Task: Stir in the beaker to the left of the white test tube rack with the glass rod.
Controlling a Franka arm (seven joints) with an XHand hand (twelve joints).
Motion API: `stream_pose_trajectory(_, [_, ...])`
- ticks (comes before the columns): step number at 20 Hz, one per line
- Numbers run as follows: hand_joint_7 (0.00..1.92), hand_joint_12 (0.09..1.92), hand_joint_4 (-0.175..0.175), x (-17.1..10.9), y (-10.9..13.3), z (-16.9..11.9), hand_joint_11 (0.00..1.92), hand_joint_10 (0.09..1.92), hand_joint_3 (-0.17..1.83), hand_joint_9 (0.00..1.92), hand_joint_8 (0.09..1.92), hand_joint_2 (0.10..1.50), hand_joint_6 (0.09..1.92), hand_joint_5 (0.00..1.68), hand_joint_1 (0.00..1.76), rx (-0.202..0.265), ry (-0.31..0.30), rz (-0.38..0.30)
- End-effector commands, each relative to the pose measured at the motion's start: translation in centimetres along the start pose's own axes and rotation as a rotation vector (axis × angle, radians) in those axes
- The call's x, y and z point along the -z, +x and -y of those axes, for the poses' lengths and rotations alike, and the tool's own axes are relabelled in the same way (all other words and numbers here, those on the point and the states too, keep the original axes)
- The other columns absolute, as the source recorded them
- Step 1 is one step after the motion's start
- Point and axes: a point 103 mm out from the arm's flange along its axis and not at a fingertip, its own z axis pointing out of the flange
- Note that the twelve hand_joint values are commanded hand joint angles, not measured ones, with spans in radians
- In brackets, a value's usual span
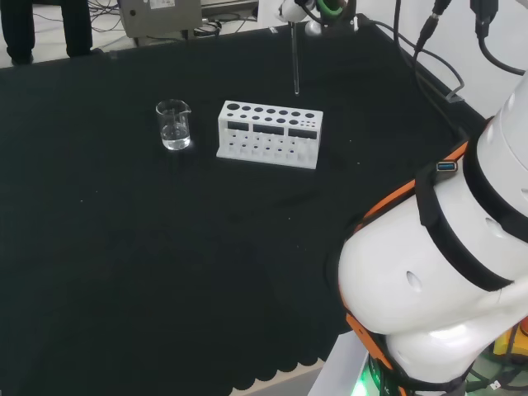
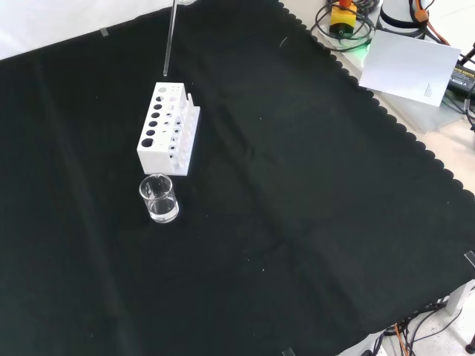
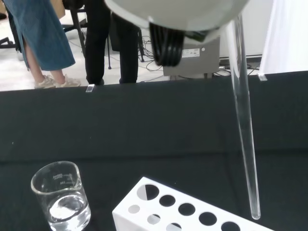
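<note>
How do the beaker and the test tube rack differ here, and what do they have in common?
The beaker is clear glass and round; the test tube rack is opaque white and a long block. The beaker holds a little clear liquid; the rack's holes look empty. In the front view the glass rod hangs near the rack's far end, well away from the beaker. Both stand upright on the black cloth.

The black and white hand (image 1: 299, 8) hangs high at the head view's top edge, above the arm's big white links (image 1: 445, 272).

Head view over the arm, front view opposite, wrist view close, all sharing rack (image 1: 269, 134) and beaker (image 2: 159, 198)
</note>
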Motion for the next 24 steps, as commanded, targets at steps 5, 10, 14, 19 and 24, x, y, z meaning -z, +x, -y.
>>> stream_pose_trajectory(5, [1.18, 0.71, -0.175, -0.6, 1.5, -1.0, 1.67, 0.92, 0.84, 1.6, 1.2, 0.64, 0.81, 1.09, 1.31, 0.035, 0.017, -0.007])
stream_pose_trajectory(10, [1.18, 0.71, -0.175, -0.5, 4.1, -3.3, 1.67, 0.91, 0.84, 1.6, 1.2, 0.64, 0.81, 1.09, 1.31, 0.098, 0.029, -0.022])
stream_pose_trajectory(14, [1.18, 0.71, -0.175, 0.4, 6.5, -5.6, 1.68, 0.91, 0.84, 1.6, 1.2, 0.63, 0.81, 1.09, 1.31, 0.159, 0.027, -0.043])
stream_pose_trajectory(19, [1.18, 0.71, -0.175, 1.2, 8.7, -7.7, 1.68, 0.91, 0.84, 1.6, 1.2, 0.63, 0.8, 1.09, 1.31, 0.216, 0.012, -0.055])
stream_pose_trajectory(24, [1.18, 0.71, -0.175, 1.4, 9.8, -9.0, 1.68, 0.91, 0.84, 1.6, 1.2, 0.63, 0.8, 1.1, 1.31, 0.265, 0.009, -0.051])
